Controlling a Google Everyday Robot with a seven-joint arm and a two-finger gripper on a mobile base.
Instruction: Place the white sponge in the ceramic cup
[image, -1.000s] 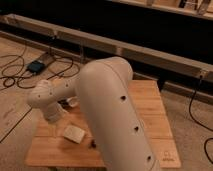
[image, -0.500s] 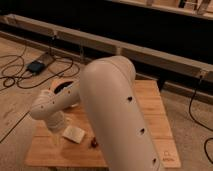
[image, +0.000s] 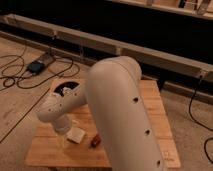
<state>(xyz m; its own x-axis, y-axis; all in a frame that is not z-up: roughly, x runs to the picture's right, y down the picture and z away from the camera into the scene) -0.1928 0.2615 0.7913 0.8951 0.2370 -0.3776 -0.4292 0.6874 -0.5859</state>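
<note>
Off-white and soft-looking, the white sponge (image: 76, 135) is a small flat block with rounded corners. It lies on the near left part of the wooden table (image: 155, 105). The gripper (image: 64, 132) hangs just left of it, below the bent wrist of the big white arm (image: 120, 110), with its jaws spread wide and nothing between them. I count one sponge, one small reddish-brown object (image: 95, 141) just right of it, and one black bowl (image: 59, 88) at the far left, half hidden by the arm. Cables (image: 15, 75) trail over the brownish floor to the left, and a long dark wall runs behind.
</note>
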